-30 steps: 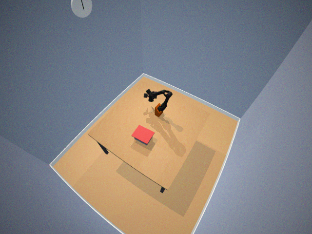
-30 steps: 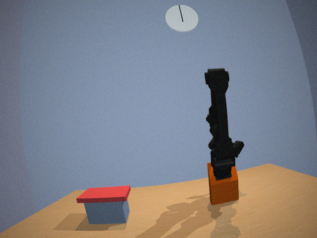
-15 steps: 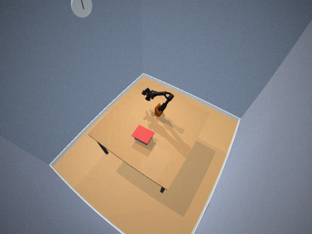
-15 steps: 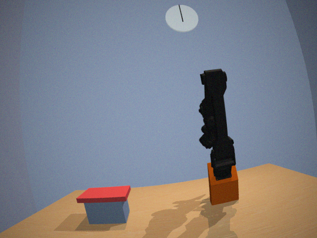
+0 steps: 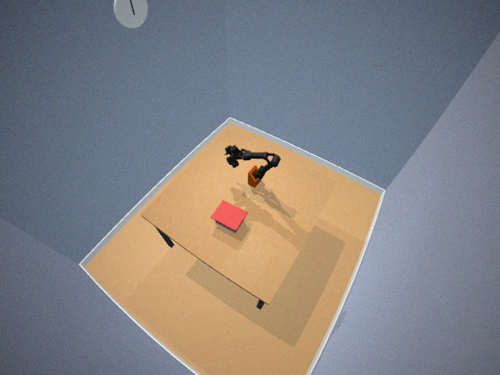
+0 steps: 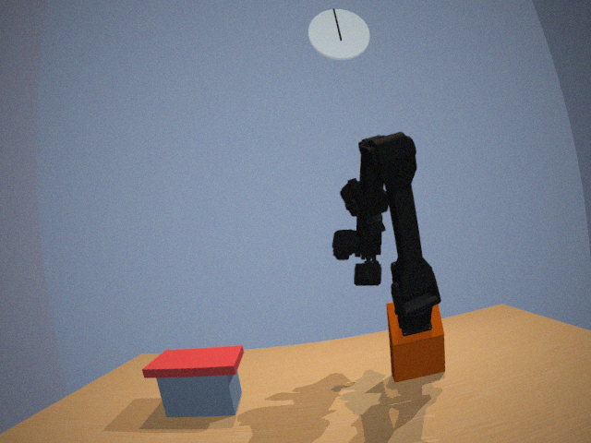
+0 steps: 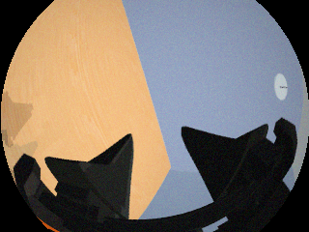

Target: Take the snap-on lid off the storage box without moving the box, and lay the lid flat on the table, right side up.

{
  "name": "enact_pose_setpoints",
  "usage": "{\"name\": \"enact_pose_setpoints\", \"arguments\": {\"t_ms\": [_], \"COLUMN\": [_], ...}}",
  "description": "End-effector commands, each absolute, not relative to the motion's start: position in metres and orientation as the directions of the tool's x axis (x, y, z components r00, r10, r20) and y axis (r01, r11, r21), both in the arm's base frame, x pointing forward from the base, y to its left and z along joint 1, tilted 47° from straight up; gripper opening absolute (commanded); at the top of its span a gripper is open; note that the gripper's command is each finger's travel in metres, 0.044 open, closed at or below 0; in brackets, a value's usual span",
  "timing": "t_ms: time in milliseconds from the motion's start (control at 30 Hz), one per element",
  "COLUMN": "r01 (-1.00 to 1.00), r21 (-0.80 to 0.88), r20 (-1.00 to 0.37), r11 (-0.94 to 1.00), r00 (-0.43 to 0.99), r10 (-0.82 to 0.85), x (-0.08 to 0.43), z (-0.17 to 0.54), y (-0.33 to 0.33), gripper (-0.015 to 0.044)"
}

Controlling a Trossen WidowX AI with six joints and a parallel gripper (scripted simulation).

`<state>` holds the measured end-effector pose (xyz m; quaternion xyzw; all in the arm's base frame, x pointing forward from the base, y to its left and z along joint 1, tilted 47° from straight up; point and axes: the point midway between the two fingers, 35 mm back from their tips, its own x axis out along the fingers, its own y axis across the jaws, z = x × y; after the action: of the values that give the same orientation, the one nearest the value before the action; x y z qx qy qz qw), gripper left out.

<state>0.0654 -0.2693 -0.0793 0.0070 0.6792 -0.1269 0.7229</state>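
Note:
The red lid (image 5: 229, 215) (image 6: 195, 361) sits flat on top of the blue-grey storage box (image 5: 224, 226) (image 6: 198, 394), overhanging its walls. The box stands upright on the wooden table (image 5: 258, 258) (image 6: 505, 381). My gripper (image 5: 232, 162) (image 6: 367, 274) (image 7: 157, 134) points outward, high above the table, well away from the box and near the arm's base side. In the wrist view the two black fingers stand apart with nothing between them. The lid and box do not show in the wrist view. The inside of the box is hidden by the lid.
The arm stands on an orange block (image 5: 253, 178) (image 6: 417, 357) on the table, to the right of the box in the exterior view. The table's edge (image 5: 201, 259) runs beyond the box. A round clock (image 5: 131, 11) (image 6: 339, 34) (image 7: 280, 87) hangs on the wall.

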Motion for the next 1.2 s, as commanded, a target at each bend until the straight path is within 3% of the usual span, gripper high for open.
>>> {"name": "enact_pose_setpoints", "arguments": {"t_ms": [0,333,700,933,1167], "r01": [0.562,0.713,0.671,0.612,0.587], "r21": [0.017,0.37,0.71,0.789,0.723], "r20": [-0.932,-0.838,-0.694,-0.593,-0.47], "r11": [0.827,0.596,0.214,-0.06,-0.364], "r00": [0.309,0.532,0.718,0.783,0.804], "r10": [-0.191,-0.117,0.053,0.189,0.365], "x": [0.138,0.2,0.255,0.279,0.295], "z": [-0.051,-0.021,0.019,0.044,0.074], "y": [-0.255,-0.225,-0.175,-0.137,-0.089], "gripper": [0.0235,0.0235,0.0235,0.0235,0.0235]}}
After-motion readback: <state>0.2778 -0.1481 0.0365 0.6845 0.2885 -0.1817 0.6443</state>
